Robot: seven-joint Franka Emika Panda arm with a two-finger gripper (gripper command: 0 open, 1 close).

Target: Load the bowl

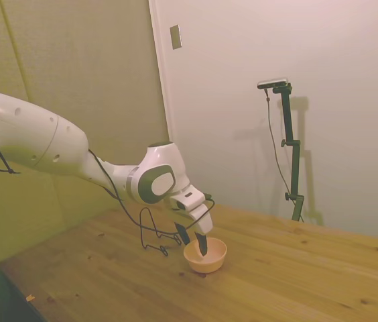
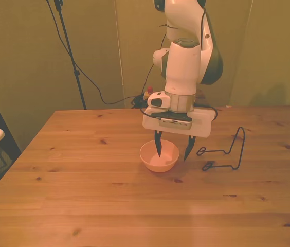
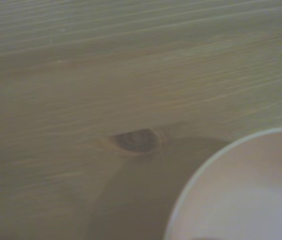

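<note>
Straddling one wall of the bowl (image 2: pixel 159 157), our gripper (image 2: pixel 173 150) stands low over the wooden table (image 2: pixel 83 180) with its fingers spread apart and nothing clamped between them. In the front view, one fingertip (image 2: pixel 158 149) hangs inside the bowl's hollow, while the other sits outside the rim at the bowl's 3 o'clock edge. We read this as a rim grasp being set up, not yet closed.

The bowl rests upright on the table near its middle. The side view confirms this: the dark fingers (image 1: pixel 202 244) reach down to the bowl (image 1: pixel 205 255), one within the rim. We cannot tell from either view whether a pad already touches the wall.

The relation that governs the coming move is the rim section lying between the two fingers. The bowl is round, so it has no long axis to align with; only the wall must stay centred in the gap. Closing should pinch that wall.

The black wire rack (image 2: pixel 227 152) stands at 3 o'clock from the bowl in the front view, just beside the outer finger but apart from it. We judge this the likely destination, and a short carry.

The wrist view shows only the pale rim (image 3: pixel 216 160) and a knot in the wood (image 3: pixel 137 140).
</note>
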